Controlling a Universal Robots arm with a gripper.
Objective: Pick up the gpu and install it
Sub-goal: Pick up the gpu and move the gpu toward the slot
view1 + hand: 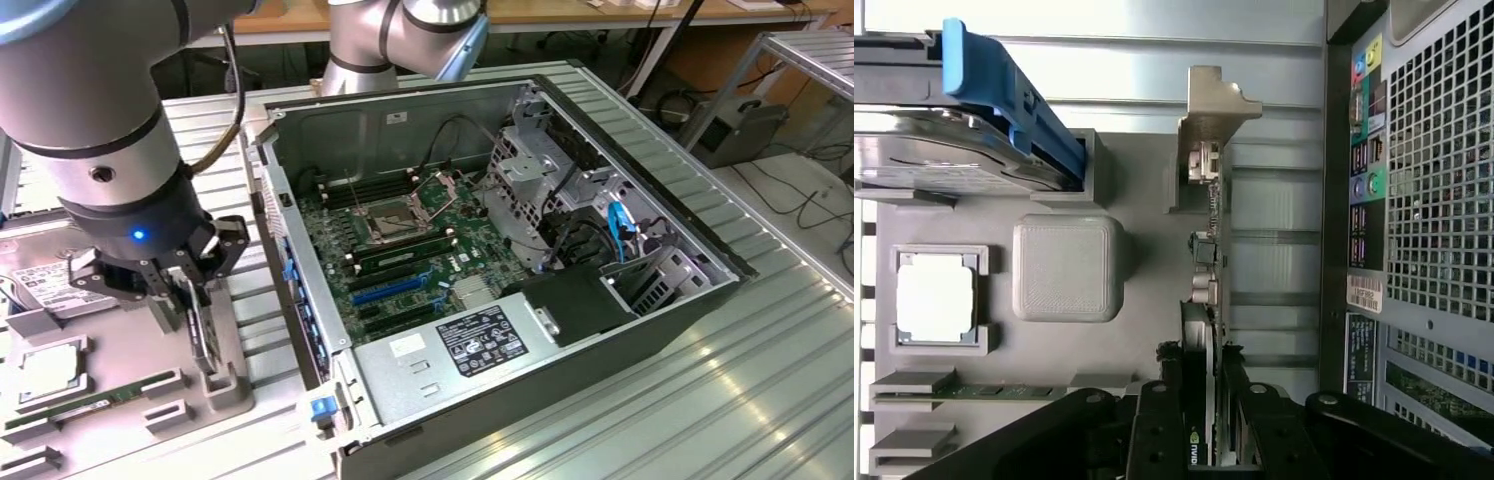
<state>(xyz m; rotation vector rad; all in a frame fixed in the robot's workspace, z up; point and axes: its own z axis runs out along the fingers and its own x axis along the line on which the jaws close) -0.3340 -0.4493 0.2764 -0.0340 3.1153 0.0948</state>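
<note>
The gpu (202,338) stands on its edge in a slot of the grey parts tray (230,392) at the exterior view's left, beside the open computer case (694,300). In the wrist view the gpu (1204,300) is seen edge-on, dark with its silver bracket (1206,110) at the far end. My gripper (182,300) is down over the card, and in the wrist view the gripper (1206,445) has a black finger (1157,430) pressed on each face. The card still sits in the tray (1069,340).
On the tray lie a silver hard drive (934,150) with a blue clip (1004,90), a processor (936,297) and a green memory stick (974,392). The case's motherboard (400,250) has blue slots (387,290). The case's perforated rear panel (1434,200) is close beside the card.
</note>
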